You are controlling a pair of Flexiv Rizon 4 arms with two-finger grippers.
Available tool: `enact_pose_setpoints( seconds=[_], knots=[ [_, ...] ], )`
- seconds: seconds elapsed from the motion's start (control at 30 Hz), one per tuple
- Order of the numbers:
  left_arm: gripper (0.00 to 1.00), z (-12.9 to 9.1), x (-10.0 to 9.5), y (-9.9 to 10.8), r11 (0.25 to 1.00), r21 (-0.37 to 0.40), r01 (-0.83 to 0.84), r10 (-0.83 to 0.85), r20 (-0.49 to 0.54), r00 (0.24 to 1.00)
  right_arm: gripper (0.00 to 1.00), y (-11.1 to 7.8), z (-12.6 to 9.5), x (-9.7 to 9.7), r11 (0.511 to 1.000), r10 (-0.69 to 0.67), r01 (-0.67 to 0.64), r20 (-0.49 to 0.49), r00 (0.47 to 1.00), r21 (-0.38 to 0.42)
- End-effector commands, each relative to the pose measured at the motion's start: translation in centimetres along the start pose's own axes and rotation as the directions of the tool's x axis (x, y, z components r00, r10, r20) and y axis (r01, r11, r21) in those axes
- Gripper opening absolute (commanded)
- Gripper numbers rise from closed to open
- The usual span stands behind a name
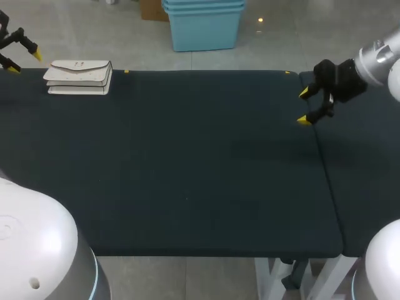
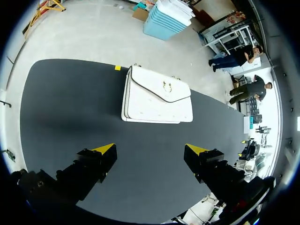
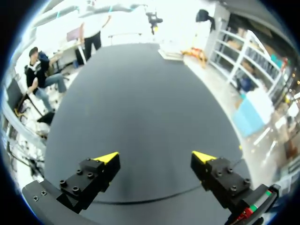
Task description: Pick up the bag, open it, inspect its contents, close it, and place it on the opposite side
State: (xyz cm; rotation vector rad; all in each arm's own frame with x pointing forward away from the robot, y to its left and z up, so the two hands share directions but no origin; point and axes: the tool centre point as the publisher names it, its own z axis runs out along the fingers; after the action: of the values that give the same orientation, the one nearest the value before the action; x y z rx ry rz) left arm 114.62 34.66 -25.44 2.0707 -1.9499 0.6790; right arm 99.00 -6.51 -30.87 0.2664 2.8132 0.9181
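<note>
While hovering at the upper left of the head view, just beside the white bag (image 1: 79,77), holds the left jaws wide apart and empty. Places the bag ahead of those yellow tips in the left wrist view, untouched, lying flat on the dark bench (image 1: 187,162) near its far edge, flap closed and clasp upward, probably laid so for an easy grab from that side. Shows the right jaws apart and empty too, at the right of the frame, well apart from the bag, likely parked to help open the flap. Leaves pickup not yet begun.
</note>
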Motion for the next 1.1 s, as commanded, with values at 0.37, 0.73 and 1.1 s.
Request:
enact_pose_setpoints(
  seconds=[0.37,0.73,1.1],
  knots=[
    [1.00,2.3,-2.2,-3.9,0.975,-0.222,-0.023,-0.017,-0.175,0.984,1.00,-0.4,0.9,-1.0,1.000,0.020,-0.019,-0.132,0.991,0.008],
    [0.93,6.0,-4.1,-5.9,0.941,-0.338,-0.010,-0.083,-0.260,0.962,1.00,-0.4,0.9,-1.0,1.000,0.020,-0.019,-0.132,0.991,0.008],
    [0.54,8.1,-4.5,-7.3,0.933,-0.360,-0.015,-0.102,-0.305,0.947,1.00,-0.4,0.9,-1.0,1.000,0.020,-0.019,-0.132,0.991,0.008]
  ],
)
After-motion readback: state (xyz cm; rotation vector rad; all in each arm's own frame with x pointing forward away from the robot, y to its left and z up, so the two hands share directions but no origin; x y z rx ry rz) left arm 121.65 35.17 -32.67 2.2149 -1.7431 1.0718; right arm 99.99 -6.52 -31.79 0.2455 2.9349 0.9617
